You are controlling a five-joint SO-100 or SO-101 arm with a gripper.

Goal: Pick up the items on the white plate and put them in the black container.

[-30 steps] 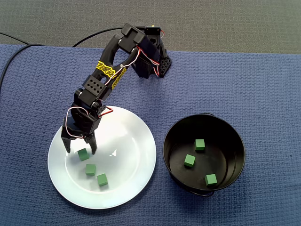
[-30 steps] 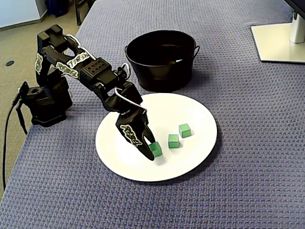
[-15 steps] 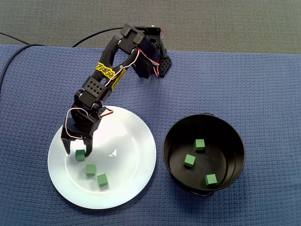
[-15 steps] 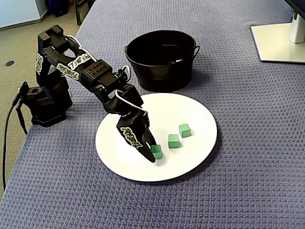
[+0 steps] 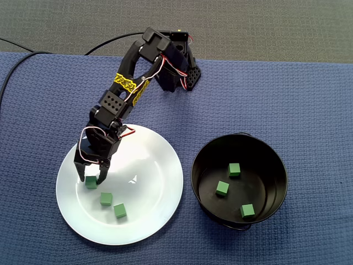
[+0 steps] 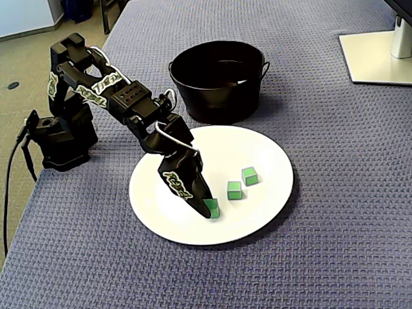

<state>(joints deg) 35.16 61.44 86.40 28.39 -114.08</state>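
Fingers (image 5: 102, 174) tighter around half-hidden cube (image 5: 90, 183)

Glossy white plate (image 5: 150, 185), shiny black container (image 6: 219, 98), perhaps metal, on rough woven blue cloth (image 5: 303, 99)

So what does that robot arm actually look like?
The arm is black plastic in blocky jointed segments, with yellow patterned stickers, thin red and white wires looping along it, a two-finger black tool, and a black cable leaving its base.
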